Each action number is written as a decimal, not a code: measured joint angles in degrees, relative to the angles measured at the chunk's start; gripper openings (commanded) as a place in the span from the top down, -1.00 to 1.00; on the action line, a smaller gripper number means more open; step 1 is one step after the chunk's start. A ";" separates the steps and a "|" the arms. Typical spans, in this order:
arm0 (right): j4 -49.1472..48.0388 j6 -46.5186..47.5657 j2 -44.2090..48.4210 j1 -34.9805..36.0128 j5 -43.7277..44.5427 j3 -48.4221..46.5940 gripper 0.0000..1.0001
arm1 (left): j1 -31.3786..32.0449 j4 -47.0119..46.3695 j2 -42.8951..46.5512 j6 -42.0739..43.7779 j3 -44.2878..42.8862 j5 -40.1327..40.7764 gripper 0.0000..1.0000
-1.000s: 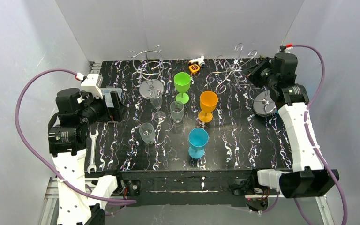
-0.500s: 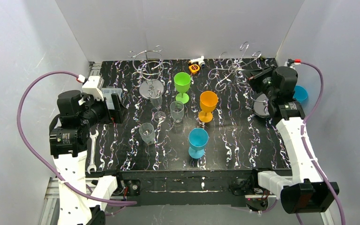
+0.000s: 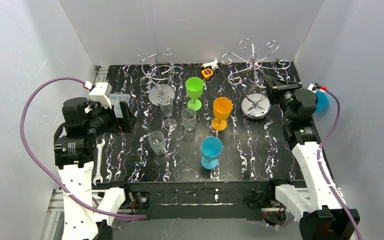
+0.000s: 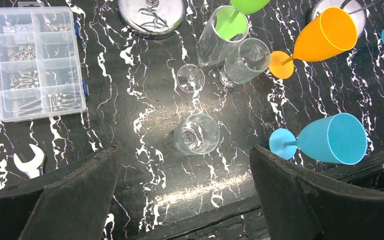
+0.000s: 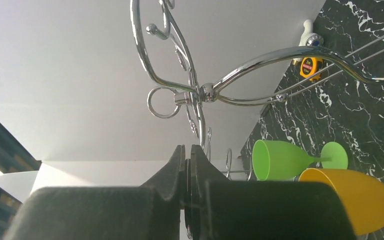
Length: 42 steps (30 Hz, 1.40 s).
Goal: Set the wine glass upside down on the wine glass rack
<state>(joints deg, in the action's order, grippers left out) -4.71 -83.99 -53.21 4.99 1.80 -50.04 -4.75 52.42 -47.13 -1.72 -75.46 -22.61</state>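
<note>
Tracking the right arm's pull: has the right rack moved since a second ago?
Yes. The right rack moved left, nearer the orange glass, and went from tilted to upright.

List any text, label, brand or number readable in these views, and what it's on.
None can be read.
tape measure: dark face label, too small to read.
left arm motor: pale round sticker, blurred.
wine glass rack, parts box: no markings visible.
</note>
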 measured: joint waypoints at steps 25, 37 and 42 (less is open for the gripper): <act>34.58 8.81 13.09 0.74 9.51 -7.93 -0.55 | 0.00 -0.98 0.00 -0.42 0.92 -1.84 -0.99; 49.31 32.72 11.34 0.74 6.38 -26.23 -0.83 | 0.00 -0.68 -0.17 0.09 0.94 -2.23 -0.99; 55.34 41.09 13.00 -0.28 -2.08 -31.23 -0.74 | 0.00 0.55 -0.98 0.15 0.39 -2.36 -0.99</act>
<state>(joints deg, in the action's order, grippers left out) 50.63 -42.89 -40.21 4.71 -0.27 -81.28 -4.75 52.97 -48.12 -1.56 -75.07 -24.97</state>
